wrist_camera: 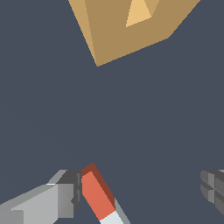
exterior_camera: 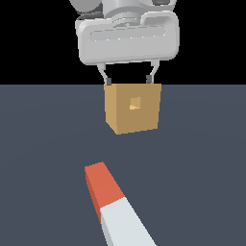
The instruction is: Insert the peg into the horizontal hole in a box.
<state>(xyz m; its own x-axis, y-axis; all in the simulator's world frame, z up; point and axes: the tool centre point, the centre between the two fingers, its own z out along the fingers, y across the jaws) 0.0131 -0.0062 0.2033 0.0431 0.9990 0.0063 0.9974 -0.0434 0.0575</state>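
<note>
Fingers (wrist_camera: pixel 65 199) spread wide, grasping nothing. Peg (exterior_camera: pixel 115 206) lies flat on worktop (exterior_camera: pixel 192 168), red end toward box (exterior_camera: pixel 133 108); hole (exterior_camera: pixel 135 103) faces it, well apart.

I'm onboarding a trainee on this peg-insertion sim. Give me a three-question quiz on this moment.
1. True or false: the peg is lying on the floor, not held by the gripper.
2. Which end of the peg points toward the box? A) the red-orange end B) the pale end
3. Fill in: the hole sits in the ___ of the box face seen in the exterior view.

Key: 1 true; 2 A; 3 centre.
</note>
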